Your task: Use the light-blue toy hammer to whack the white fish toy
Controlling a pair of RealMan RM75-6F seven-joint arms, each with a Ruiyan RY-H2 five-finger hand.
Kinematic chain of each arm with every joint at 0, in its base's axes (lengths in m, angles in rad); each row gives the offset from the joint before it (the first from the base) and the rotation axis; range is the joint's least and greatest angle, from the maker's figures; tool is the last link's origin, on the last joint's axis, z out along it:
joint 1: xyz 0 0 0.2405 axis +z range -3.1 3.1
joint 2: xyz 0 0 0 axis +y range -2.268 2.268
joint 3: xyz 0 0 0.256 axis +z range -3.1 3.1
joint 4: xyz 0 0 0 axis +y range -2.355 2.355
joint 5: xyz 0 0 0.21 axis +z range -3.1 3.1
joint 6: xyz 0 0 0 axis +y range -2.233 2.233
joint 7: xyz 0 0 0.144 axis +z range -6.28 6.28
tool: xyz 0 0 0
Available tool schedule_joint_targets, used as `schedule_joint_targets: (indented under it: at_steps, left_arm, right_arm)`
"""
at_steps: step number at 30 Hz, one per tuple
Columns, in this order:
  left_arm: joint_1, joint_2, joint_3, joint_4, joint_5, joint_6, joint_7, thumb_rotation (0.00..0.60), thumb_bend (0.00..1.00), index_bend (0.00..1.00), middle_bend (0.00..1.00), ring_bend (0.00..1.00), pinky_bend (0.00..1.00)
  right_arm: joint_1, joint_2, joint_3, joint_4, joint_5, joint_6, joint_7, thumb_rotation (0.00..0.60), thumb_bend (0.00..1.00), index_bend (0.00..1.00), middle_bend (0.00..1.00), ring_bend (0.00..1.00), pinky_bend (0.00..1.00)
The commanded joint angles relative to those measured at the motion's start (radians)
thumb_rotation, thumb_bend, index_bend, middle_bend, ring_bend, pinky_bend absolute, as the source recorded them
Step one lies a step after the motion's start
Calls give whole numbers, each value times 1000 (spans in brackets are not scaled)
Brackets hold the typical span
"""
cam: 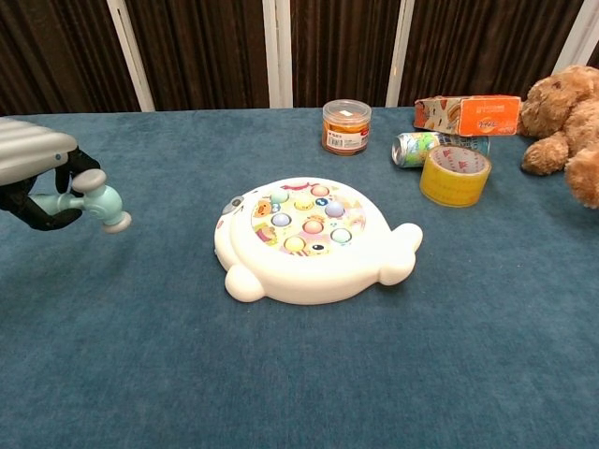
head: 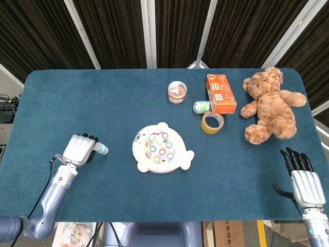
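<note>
The robot's left hand point(head: 79, 149) hangs over the left part of the dark blue cloth-covered table point(head: 72, 103), its fingers curled around the handle of the small light-blue plastic toy hammer point(cam: 97, 200). From the chest camera the hammer's head point(cam: 106, 203) sticks out to the right of the fist, lifted clear of the cloth. The hand and hammer are well apart from the white plastic fish-shaped toy point(head: 162, 154), which lies flat near the middle of the table with its tail fins pointing towards the right. The fish's top face carries a ring of small coloured round pegs point(cam: 306, 214) in pink, yellow, blue and purple.

The right hand point(head: 303, 177) is held above the near right corner of the table, with its dark fingers stretched out straight and apart and nothing in them.

Along the far side sit a squat clear jar with a clear lid point(cam: 346, 126), a green drinks can lying on its side point(cam: 418, 148), and an orange cardboard box point(cam: 466, 114) just behind the can. A roll of yellowish-brown packing tape point(cam: 454, 174) lies just in front of the can. A brown plush teddy bear point(head: 270, 105) sprawls on its back at the far right.
</note>
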Motion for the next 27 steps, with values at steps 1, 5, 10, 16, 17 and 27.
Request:
schedule_joint_targets:
  at_steps: [1,5,10,16,17,27]
  left_arm:
    - [13,-21,-2,31,12,-20,-14,600,624,624,491,384,537]
    - [21,-53,-10,71,19,-39,-14,600,623,619,491,385,537]
    - [31,-98,-25,104,39,-51,-13,600,622,610,487,384,536]
    - [37,-138,-40,125,35,-64,15,600,609,600,483,384,536]
    - [38,-143,-41,127,35,-65,17,600,606,595,479,384,535]
    - [55,-172,-55,150,27,-85,39,600,502,520,421,369,520]
  right_arm:
    - [1,0,0,0,-1,-1,0,600,234,0,0,0,0]
    - [2,-1,0,4,-4,0,0,600,233,0,0,0,0]
    - [2,0,1,5,-2,-2,4,600,233,0,0,0,0]
    - [2,0,-1,7,-9,1,2,600,233,0,0,0,0]
    - [2,0,-1,7,-9,1,3,600,234,0,0,0,0]
    - [2,1,-1,8,-9,0,6,600,233,0,0,0,0]
